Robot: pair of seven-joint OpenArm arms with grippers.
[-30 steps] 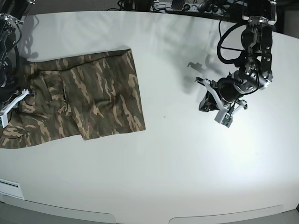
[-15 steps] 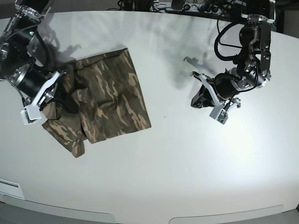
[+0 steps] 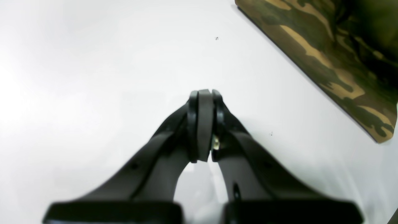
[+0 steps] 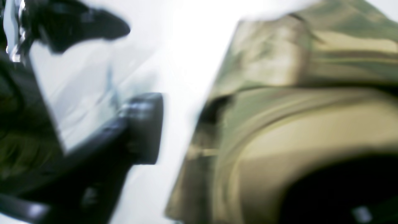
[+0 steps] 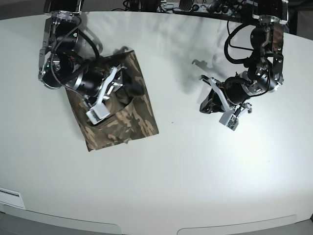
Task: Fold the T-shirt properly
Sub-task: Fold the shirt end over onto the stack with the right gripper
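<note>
base alone shows t-shirt [image 5: 132, 117] whole.

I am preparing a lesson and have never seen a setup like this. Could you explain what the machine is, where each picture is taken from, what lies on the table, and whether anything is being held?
This is a robot with two arms working at a white table. One picture looks down on the whole scene; the other two come from cameras on the arms' wrists, looking past each claw.

On the table lies a camouflage T-shirt, already folded into a smaller bundle. Nothing else lies there.

The left claw is shut and empty, over bare table beside the shirt. From above, it sits on the picture's right.

The right claw is over the shirt. Its wrist picture is blurred, showing one finger beside the cloth, so its jaws look open, holding nothing.
</note>
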